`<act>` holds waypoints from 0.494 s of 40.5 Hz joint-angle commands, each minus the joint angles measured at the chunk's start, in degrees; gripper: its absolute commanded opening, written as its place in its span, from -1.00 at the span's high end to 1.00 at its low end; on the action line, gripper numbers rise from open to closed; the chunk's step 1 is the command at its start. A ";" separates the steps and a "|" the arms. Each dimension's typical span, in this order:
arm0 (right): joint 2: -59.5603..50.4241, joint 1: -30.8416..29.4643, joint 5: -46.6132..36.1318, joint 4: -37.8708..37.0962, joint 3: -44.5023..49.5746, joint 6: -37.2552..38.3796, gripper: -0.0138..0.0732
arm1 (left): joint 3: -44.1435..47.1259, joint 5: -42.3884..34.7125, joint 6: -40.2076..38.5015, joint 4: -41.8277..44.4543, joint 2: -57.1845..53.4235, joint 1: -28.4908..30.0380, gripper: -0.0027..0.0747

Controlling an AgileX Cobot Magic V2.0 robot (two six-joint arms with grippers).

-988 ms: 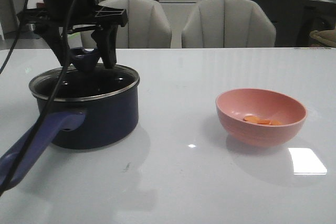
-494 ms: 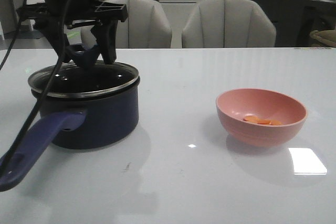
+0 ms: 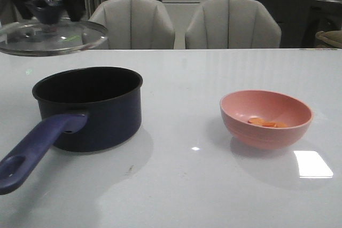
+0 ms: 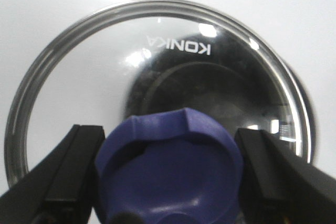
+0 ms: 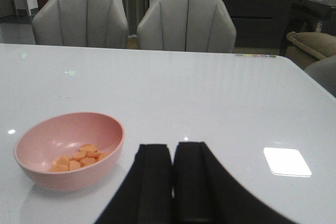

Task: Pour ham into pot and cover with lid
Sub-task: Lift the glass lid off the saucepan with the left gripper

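handle of the pot [image 3: 85, 108] projects toward the near edge of the tabletop [image 3: 187, 185]; any arm sweeping low there could knock it and turn the open pot away from the pour. pink bowl [image 3: 265, 118] stands well apart to the right, with the ham [image 3: 265, 123] lying as a few thin slices at its bottom. right end effector [image 5: 172, 174] sits near the bowl with fingers pressed together, holding nothing, so the bowl is not yet gripped; a shallow grip on the rim could tip it and scatter slices short of the pot. left end effector [image 4: 168, 174] clamps the knob of the lid [image 3: 51, 36], held a little above the pot and off to its left. glass hanging from a smooth knob may twist or slip, in my judgement.
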 commanded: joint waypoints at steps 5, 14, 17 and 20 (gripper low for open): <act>-1.09 -0.31 -4.60 -0.58 -0.26 -0.04 0.34 | 4.58 -3.92 -0.72 3.59 -10.00 7.20 0.07; -1.09 -0.31 -4.60 -0.58 -0.26 -0.04 0.34 | 17.03 -10.71 3.67 0.28 -16.86 19.93 0.07; -1.09 -0.31 -4.60 -0.58 -0.26 -0.04 0.34 | 21.17 -14.05 5.86 -4.34 -17.72 24.28 0.07; -1.09 -0.31 -4.60 -0.58 -0.26 -0.04 0.34 | 24.61 -18.03 7.46 -8.65 -17.82 27.85 0.07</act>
